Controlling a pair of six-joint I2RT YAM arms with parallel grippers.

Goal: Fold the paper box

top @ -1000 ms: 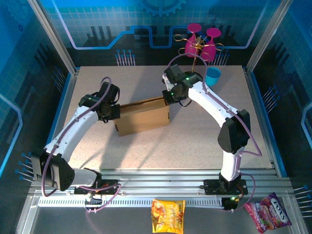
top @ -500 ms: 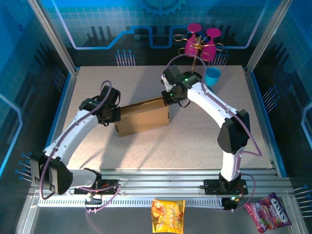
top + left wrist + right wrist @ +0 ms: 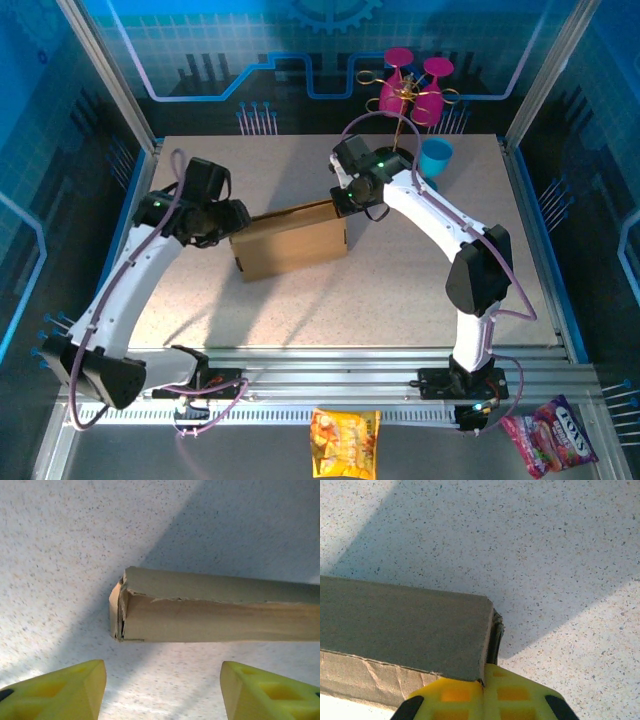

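Spreading across most of the overhead view, the speckled tabletop [image 3: 400,290] carries the paper box [image 3: 292,240] near its middle, a brown carton lying with its long side running left to right between the two arms. It is probably light, stiff across its panels and weak along its creases. It would likely skid on the smooth surface if pushed from one side only, so one end should be braced while the other is worked. The thin edges at either end look the best places to take hold, though the left end shows a ragged, slightly split seam that a hard pinch could tear. The left end effector [image 3: 162,680] hangs just off that left end, its jaws spread wide with nothing between them. The right end effector [image 3: 484,692] is closed tight at the box's far right corner and touches it, but I cannot tell whether any cardboard is caught between its pads. The box gapes open along its long upper side, so part of the inside shows. Behind it, near the back edge, stands a small blue cup [image 3: 436,157] whose contents cannot be made out from here.
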